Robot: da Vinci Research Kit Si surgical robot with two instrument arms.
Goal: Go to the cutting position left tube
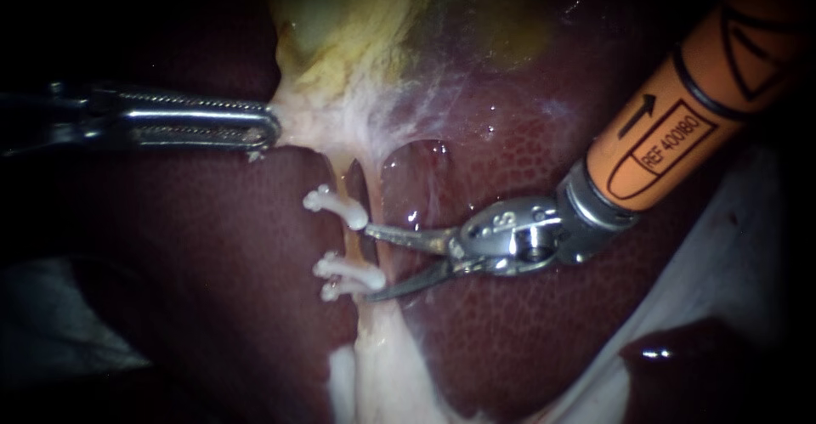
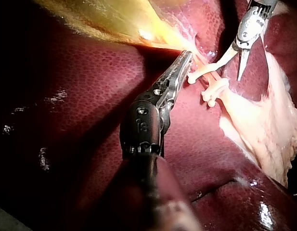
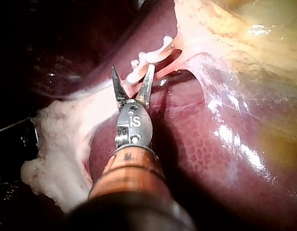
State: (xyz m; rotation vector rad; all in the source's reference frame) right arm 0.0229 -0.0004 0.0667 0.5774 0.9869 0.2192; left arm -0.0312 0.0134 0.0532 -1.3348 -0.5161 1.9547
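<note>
Jaws of our right instrument (image 1: 374, 262) gape, blade tips just beside the left tube (image 1: 350, 244) between its clips (image 1: 338, 209). Our left instrument (image 1: 265, 127) is clenched on the gallbladder (image 1: 340, 42). We judge the tube soft, slick and thin, so we should take only that bare stretch.

Right instrument (image 3: 133, 77) sits mid-frame, jaws wide open, a white clip (image 3: 136, 73) showing in the gap. Another clip (image 3: 159, 52) just ahead on the tube (image 3: 173, 67). Liver (image 3: 201, 144) underneath, gallbladder (image 3: 244, 43) past it.
</note>
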